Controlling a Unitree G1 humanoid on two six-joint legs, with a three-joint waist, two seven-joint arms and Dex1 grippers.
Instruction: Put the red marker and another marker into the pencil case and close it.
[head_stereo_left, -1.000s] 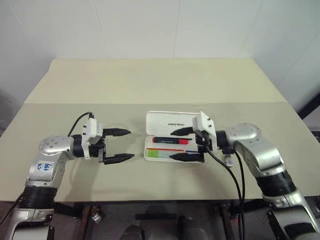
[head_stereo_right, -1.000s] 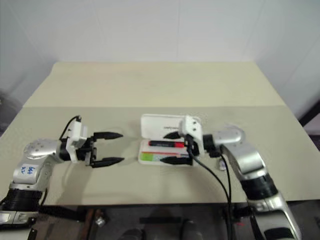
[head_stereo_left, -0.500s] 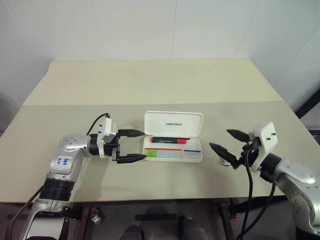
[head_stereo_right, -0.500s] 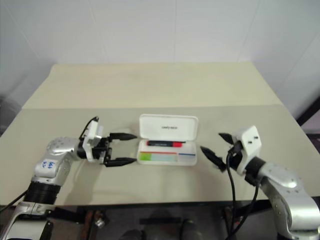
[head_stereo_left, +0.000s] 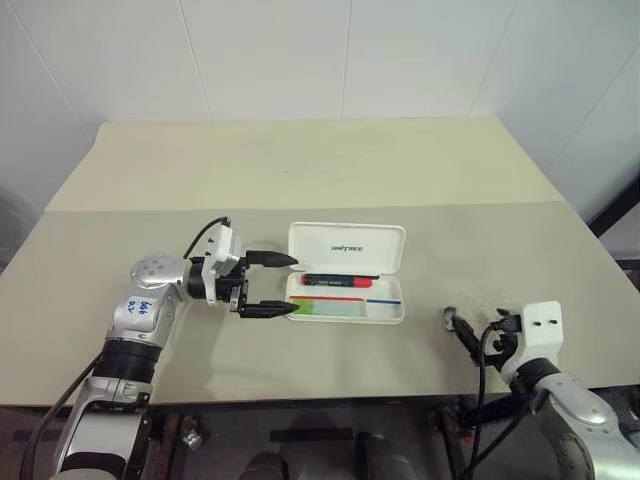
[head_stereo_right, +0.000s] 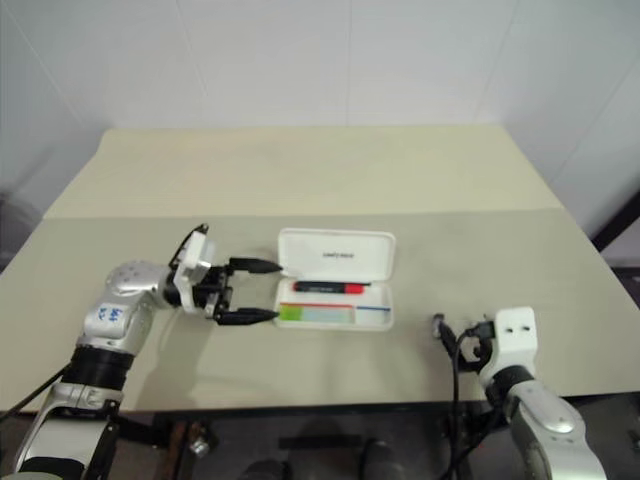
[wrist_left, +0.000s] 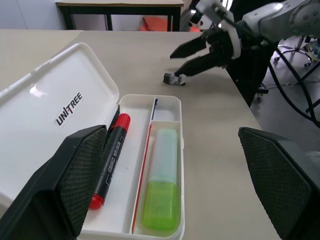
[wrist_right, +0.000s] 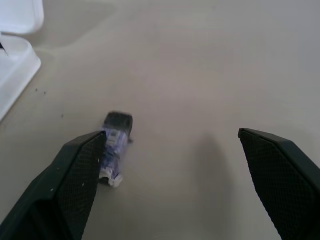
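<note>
The white pencil case lies open mid-table, its lid standing up at the back. In its tray lie the red marker, black with a red cap, and in front of it another marker with a light green cap. My left gripper is open at the case's left end, pointing along it, one finger by the lid and one by the tray's front corner. My right gripper stands open near the table's front right, well clear of the case and holding nothing.
A small grey stub lies on the table just ahead of my right gripper, to the right of the case. The beige table stretches far behind the case to a white wall.
My right gripper has drawn away from the case, swinging right and down toward the table's front edge. My left gripper has edged right, up to the case's left end. Both stayed open.
</note>
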